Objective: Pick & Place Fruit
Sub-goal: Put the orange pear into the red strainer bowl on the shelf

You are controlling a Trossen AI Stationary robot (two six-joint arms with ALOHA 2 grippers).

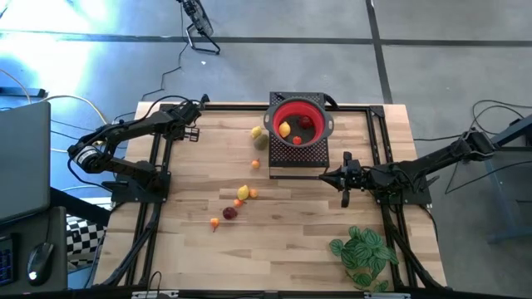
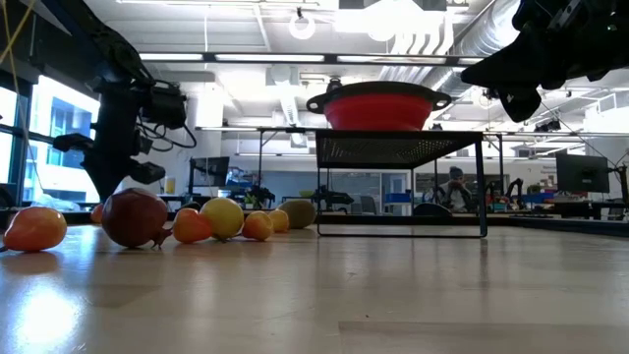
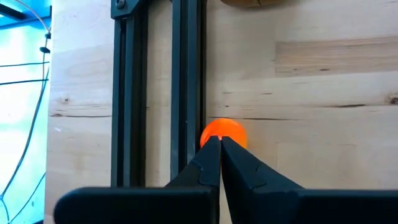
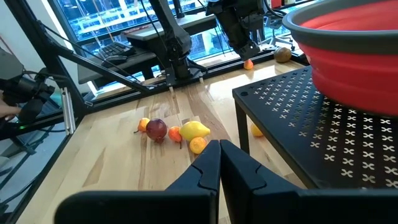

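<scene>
The fruit lie loose on the wooden table: a group of yellow, orange and dark red ones (image 1: 237, 203), a single orange one (image 1: 255, 164), and a yellow and a brownish-green one (image 1: 259, 137) beside the stand. Three more sit in the red bowl (image 1: 299, 124). My left gripper (image 3: 219, 142) is shut at the far left, pointing steeply down. A small orange fruit (image 3: 224, 132) rests on the table just past its tips, against a black rail. My right gripper (image 4: 219, 144) hangs shut in front of the stand, holding nothing. My left gripper's shut fingertips (image 3: 211, 149) come slanting down right at the near side of the orange fruit (image 3: 231, 129), which rests on the table. The tips hide that spot, so I cannot tell whether they touch it. Nothing is between the fingers.
The bowl stands on a black perforated stand (image 1: 298, 158) at the table's far middle. Black frame rails (image 3: 186, 74) run along the table's left and right sides. A green leafy plant (image 1: 363, 253) lies at the near right. Bare wood shows at the near middle.
</scene>
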